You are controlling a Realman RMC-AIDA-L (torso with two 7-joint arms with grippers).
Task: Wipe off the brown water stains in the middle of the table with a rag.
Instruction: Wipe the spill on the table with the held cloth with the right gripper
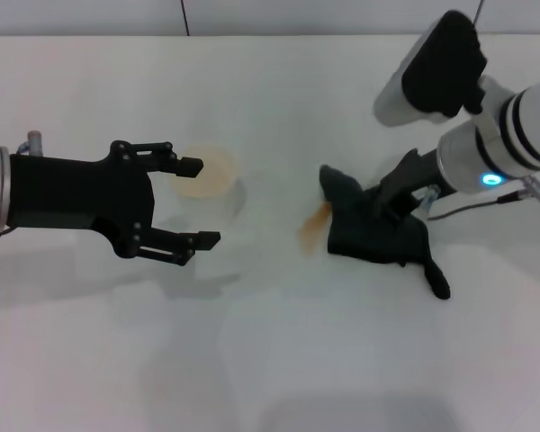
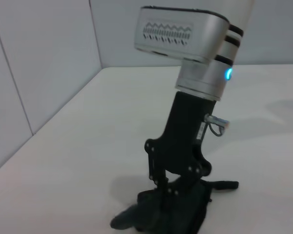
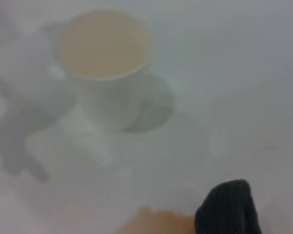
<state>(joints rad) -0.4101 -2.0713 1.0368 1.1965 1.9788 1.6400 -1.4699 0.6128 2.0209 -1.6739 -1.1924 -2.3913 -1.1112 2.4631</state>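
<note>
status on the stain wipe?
Done: the right gripper is down on the rag, which lies against the stain's edge. In hand: apparently the wipe itself. Left: the brown water stains show on the table uncleared. The left gripper hovers open near the cup.

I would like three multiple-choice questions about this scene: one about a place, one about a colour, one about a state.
1. Where is the stain relative to the rag?
A. beside its edge, toward the cup
B. inside the cup
C. under the left tool

2. What colour is the rag?
A. white
B. dark grey-black
C. red

3. What is the state of the left tool?
A. shut on the rag
B. shut on the cup
C. open, holding nothing

Answers:
1 A: the orange-brown blotch lies on the table by the rag's cup-side edge.
2 B: the cloth is dark.
3 C: its fingers stand apart near the cup; the right tool is down on the rag.
</note>
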